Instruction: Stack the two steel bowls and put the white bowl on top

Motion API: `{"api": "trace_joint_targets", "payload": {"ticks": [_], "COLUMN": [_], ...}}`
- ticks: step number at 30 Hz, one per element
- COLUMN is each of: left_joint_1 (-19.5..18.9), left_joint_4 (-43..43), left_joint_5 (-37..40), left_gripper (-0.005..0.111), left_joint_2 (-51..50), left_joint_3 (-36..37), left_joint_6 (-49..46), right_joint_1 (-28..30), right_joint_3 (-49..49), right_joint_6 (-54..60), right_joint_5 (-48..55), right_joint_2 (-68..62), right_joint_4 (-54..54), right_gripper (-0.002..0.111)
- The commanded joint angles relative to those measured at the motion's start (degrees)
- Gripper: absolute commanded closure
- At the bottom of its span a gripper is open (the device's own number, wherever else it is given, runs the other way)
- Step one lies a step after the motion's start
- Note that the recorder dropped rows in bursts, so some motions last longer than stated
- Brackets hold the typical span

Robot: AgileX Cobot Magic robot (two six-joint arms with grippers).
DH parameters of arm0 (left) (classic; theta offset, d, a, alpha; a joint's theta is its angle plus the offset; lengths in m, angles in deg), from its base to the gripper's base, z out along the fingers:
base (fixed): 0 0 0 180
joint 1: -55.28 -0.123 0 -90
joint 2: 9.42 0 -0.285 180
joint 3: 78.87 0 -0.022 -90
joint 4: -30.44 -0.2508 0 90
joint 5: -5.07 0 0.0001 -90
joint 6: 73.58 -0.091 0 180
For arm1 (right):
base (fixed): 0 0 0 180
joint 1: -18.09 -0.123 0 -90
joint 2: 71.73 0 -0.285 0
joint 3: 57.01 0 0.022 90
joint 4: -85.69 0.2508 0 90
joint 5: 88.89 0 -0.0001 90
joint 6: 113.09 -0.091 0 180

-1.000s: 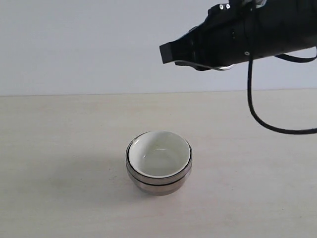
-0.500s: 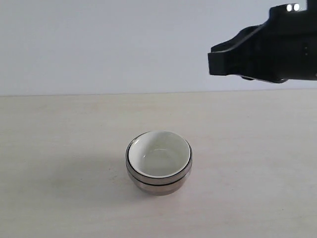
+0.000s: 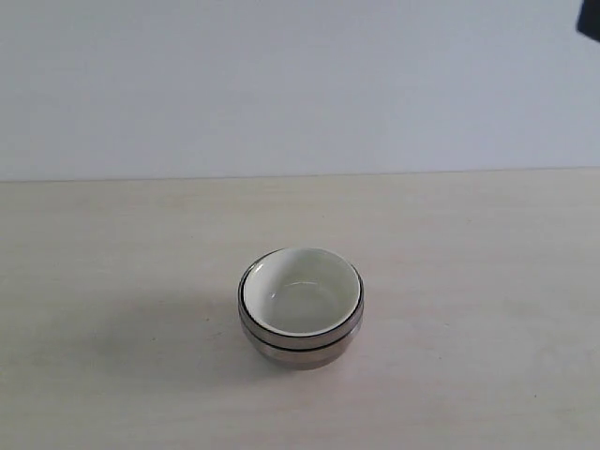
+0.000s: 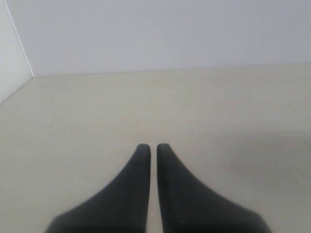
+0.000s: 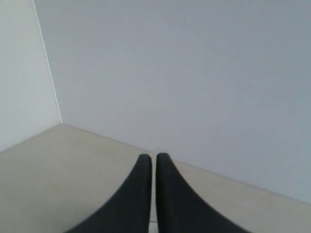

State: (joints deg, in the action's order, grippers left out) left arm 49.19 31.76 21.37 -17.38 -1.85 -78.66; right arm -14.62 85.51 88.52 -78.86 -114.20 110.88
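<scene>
Both closed, empty: left gripper point(image 4: 151, 145) | right gripper point(image 5: 151, 155) | white bowl point(image 3: 300, 291) atop steel bowls point(image 3: 300, 351)

Bright, diffuse light leaves one faint shadow on the table point(image 3: 469, 281); wrist views look slightly soft.

My left hand point(image 4: 153, 145) consists of two matte black fingers point(image 4: 129, 199). Each finger is broad at the base and curves inward to a narrow, rounded tip. The inner faces are straight and flat. My right hand point(image 5: 153, 156) is of identical build: two plain black fingers point(image 5: 180, 204) with the same taper. No markings or screws show. In the exterior view, only a black corner of my right arm point(image 3: 591, 19) shows.
</scene>
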Motion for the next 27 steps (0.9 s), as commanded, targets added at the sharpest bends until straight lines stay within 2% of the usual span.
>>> {"api": "trace_joint_targets", "payload": {"ticks": [1, 14, 27], "left_joint_1": [0.0, 0.0, 0.0], "left_joint_4": [0.2, 0.2, 0.2], "left_joint_5": [0.0, 0.0, 0.0], "left_gripper": [0.103, 0.103, 0.103], "left_joint_2": [0.2, 0.2, 0.2], "left_joint_3": [0.2, 0.2, 0.2], "left_joint_6": [0.6, 0.6, 0.6], "right_joint_1": [-0.2, -0.2, -0.2], "right_joint_3": [-0.8, -0.8, -0.8], "right_joint_6": [-0.1, -0.1, -0.3], "right_joint_5": [2.5, 8.4, 13.7], "right_joint_2": [7.4, 24.7, 27.2], "right_joint_4": [-2.6, -3.3, -4.1], "right_gripper": [0.108, 0.108, 0.108]}}
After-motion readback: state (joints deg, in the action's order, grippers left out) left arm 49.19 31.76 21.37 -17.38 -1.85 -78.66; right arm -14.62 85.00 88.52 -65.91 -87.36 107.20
